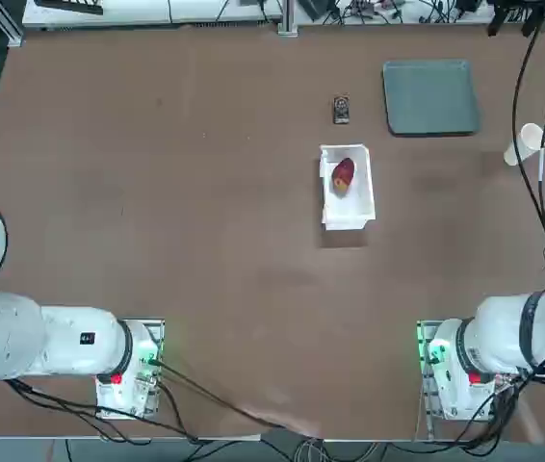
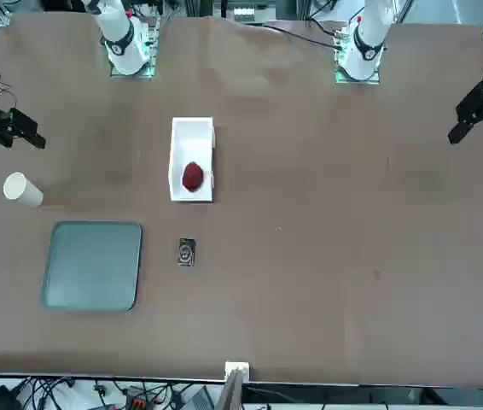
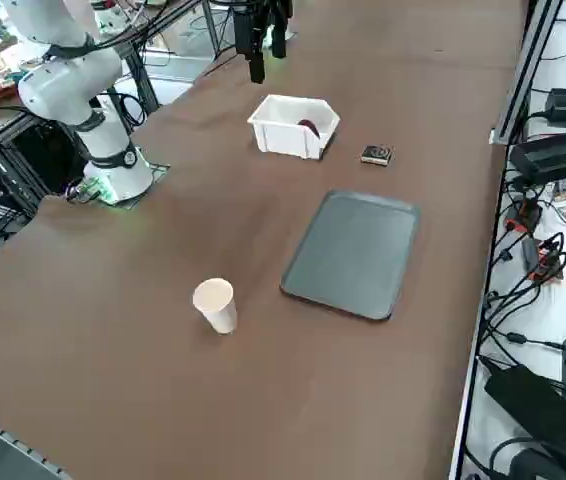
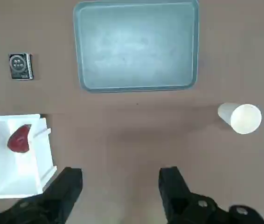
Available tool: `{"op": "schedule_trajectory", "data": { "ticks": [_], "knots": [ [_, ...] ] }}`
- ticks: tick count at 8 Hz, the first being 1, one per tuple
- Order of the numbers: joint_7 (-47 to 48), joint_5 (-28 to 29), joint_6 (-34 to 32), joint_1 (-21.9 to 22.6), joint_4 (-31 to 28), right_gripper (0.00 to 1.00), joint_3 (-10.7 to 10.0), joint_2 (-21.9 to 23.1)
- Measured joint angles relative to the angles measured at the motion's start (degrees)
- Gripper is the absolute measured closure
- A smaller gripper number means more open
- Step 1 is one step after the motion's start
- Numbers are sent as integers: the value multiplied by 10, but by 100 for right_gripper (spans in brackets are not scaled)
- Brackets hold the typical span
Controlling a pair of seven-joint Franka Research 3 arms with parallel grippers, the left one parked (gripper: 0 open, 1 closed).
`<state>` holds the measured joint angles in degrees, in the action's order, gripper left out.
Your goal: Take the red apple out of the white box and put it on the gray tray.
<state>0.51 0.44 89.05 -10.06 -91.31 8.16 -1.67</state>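
Look at the wrist view first: there you see the right claw (image 4: 120, 186), its two fingers spread wide with nothing between them, hanging over bare tabletop (image 4: 136, 135). From overhead, the red apple (image 1: 343, 174) sits inside the white box (image 1: 348, 213), toward the end nearer the gray tray (image 1: 430, 96), which lies apart and holds nothing. A small dark gadget (image 1: 341, 109) rests between box and tray. The side view shows the paper cup (image 3: 215, 304) standing upright.
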Motion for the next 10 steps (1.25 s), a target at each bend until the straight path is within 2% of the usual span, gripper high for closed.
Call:
{"op": "schedule_trajectory", "data": {
  "ticks": [6, 10],
  "knots": [
    [0, -11, 4, 0, 2, 0, 0, 0],
    [7, -16, 5, -1, 2, 0, -2, -20]
  ]
}}
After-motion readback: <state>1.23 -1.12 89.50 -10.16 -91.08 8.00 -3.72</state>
